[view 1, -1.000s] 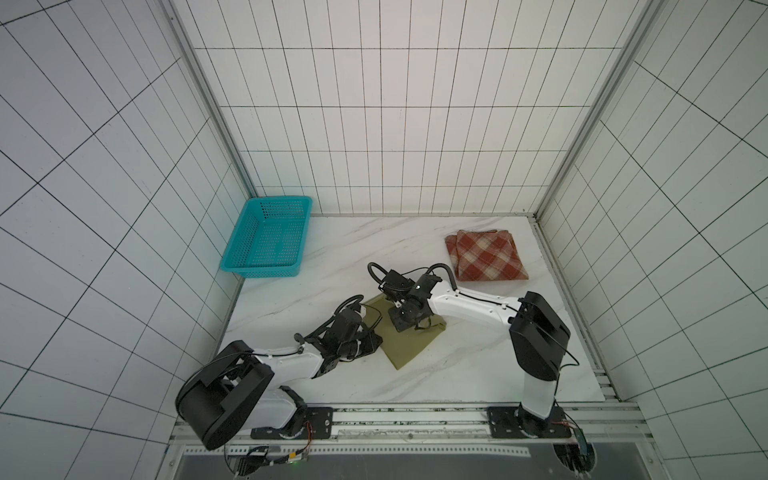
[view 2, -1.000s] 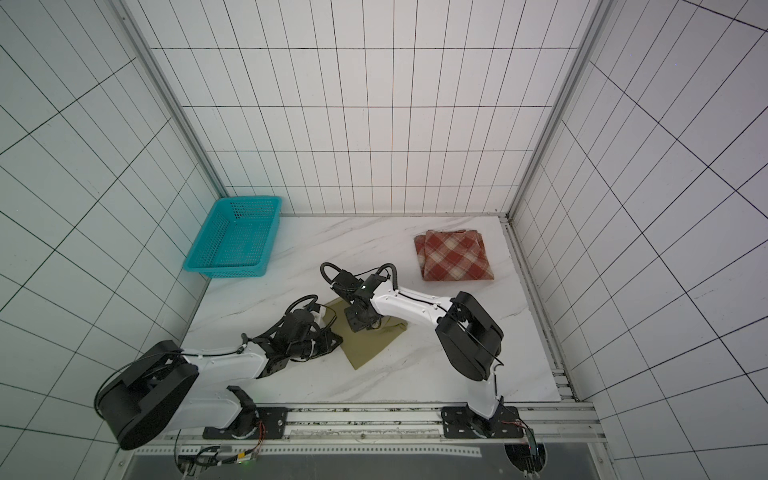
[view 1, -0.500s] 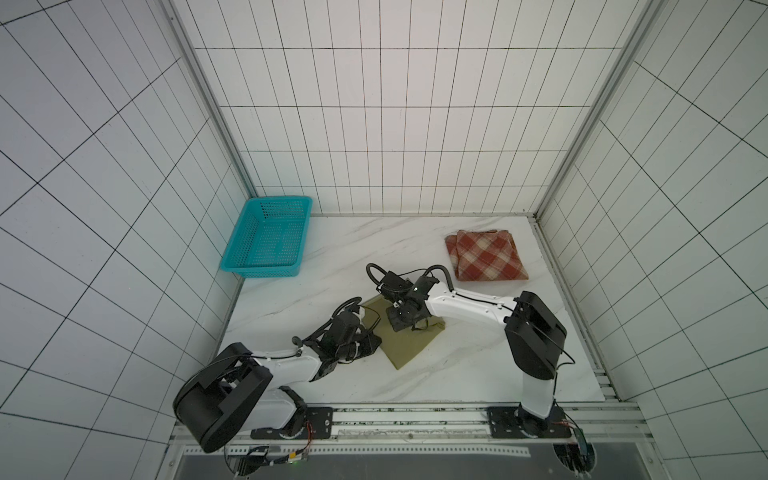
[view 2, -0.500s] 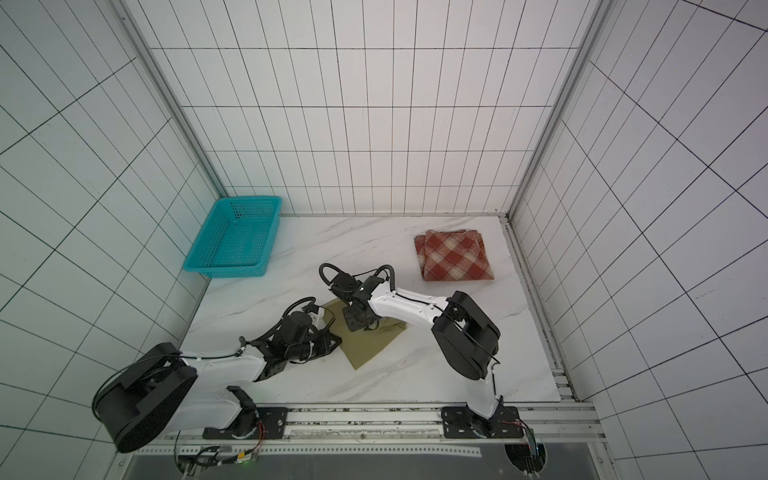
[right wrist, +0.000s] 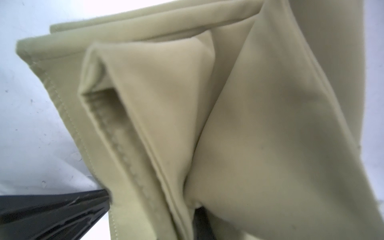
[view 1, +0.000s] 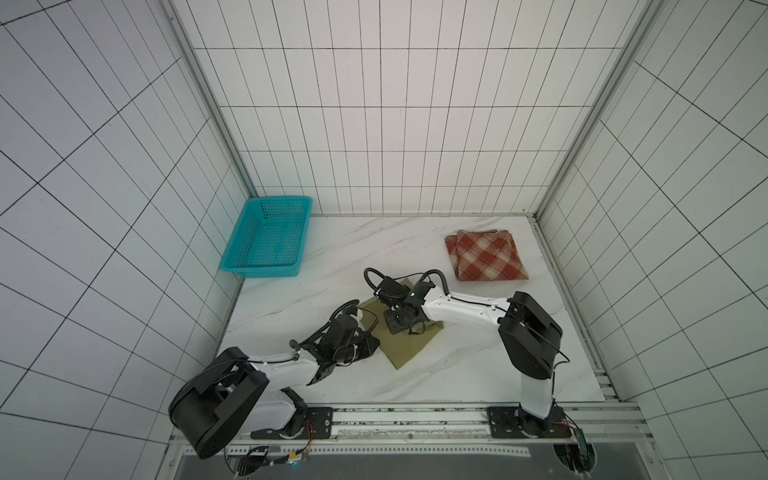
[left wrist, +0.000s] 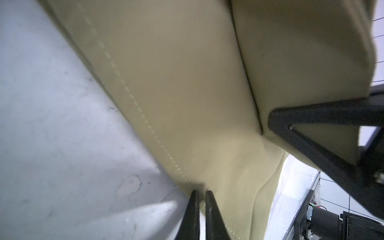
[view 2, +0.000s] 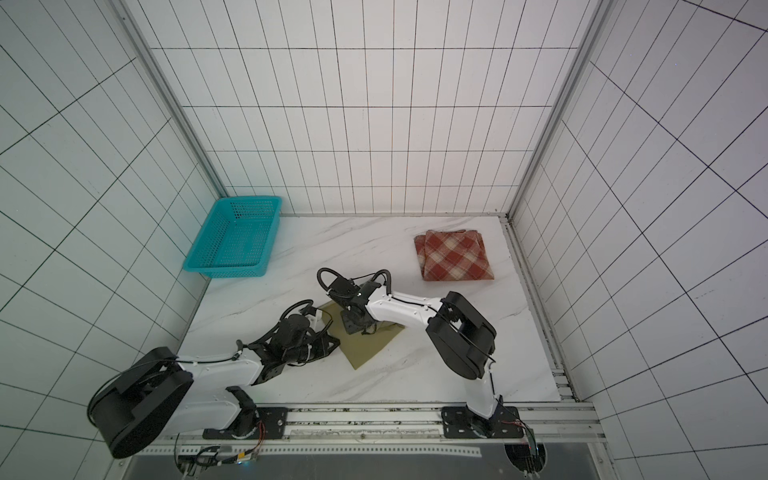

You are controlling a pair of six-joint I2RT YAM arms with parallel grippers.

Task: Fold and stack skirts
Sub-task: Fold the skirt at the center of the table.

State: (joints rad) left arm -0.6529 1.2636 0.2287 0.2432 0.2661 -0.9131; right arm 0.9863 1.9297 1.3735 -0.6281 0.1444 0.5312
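Right arm [view 1: 461, 307] edged leftward, left pincer [left wrist: 200, 194] and right pincer [view 1: 400, 327] clenching one olive skirt [view 1: 409, 350], one plaid skirt [view 1: 486, 255] apart

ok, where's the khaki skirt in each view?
Top view: khaki skirt front-centre on the marble table.
Top view: same spot.
Left wrist: fills the middle, stitched hem running diagonally.
Right wrist: folded layers fill most of the frame.
Shared landmark: the white marble table beside it, in all four.
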